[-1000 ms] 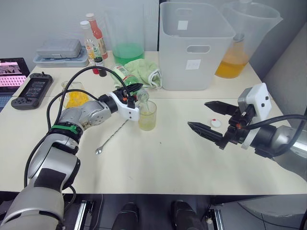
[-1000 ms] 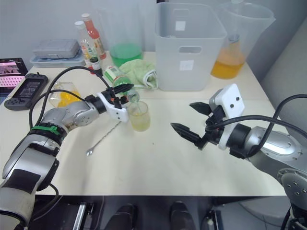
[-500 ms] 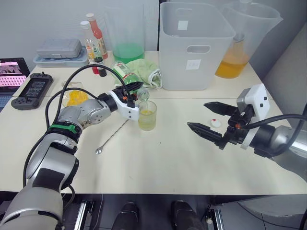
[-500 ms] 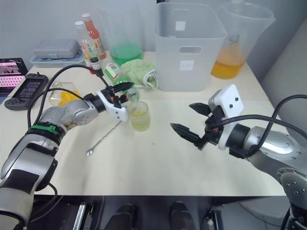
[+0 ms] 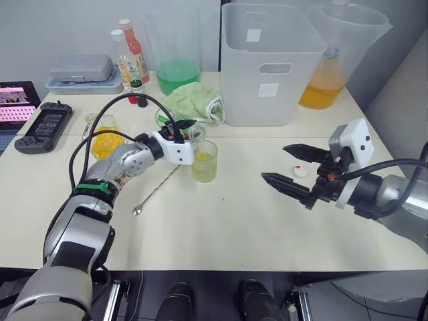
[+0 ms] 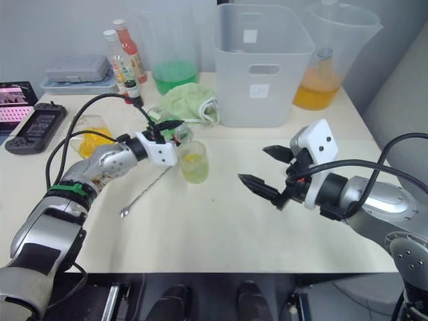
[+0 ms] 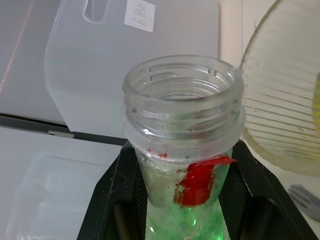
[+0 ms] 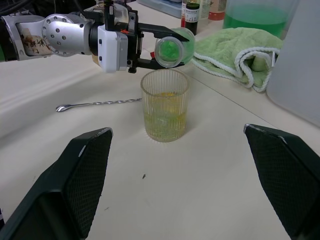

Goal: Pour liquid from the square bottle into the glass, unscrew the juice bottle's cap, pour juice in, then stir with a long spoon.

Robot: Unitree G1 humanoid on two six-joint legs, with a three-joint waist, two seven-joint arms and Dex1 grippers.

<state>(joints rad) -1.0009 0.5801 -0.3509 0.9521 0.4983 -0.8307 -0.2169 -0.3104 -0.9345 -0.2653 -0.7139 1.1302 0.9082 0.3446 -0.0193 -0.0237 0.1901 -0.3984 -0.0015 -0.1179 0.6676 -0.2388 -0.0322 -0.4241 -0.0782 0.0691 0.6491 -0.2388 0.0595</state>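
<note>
A pale cream surface (image 5: 221,221) runs out to a grey wall at the far side, and its far edge is crowded: a large translucent white plastic bin (image 5: 271,63), a big clear plastic pitcher holding orange liquid (image 5: 334,57) to the right of it, another clear pitcher with green liquid (image 5: 177,57) to the left, and a crumpled pale green cloth (image 5: 195,101) lying just in front of that. Further left stand two slim sauce bottles, both white-capped (image 5: 123,57), beside a flat grey lidded box (image 5: 81,70), with a black handheld game console (image 5: 45,125) at the far left edge of the surface. Near the middle stands the small clear ribbed glass tumbler (image 5: 204,161), upright and partly filled with yellowish liquid. The left hand (image 5: 186,131) is clamped on the neck of the slim clear plastic juice bottle with a green label and a red neck band (image 7: 187,150); the bottle is tilted well over, uncapped, its open mouth just beside the glass rim on the far left side. The long thin silver bar spoon with a twisted stem (image 5: 157,191) lies flat on the surface just left of the glass, its bowl toward the near side. The right hand (image 5: 289,166) hovers over the surface well to the right of the glass, its two black fingers spread wide apart and holding nothing. The small round white cap with a red mark (image 5: 300,172) lies on the surface between those fingers.
</note>
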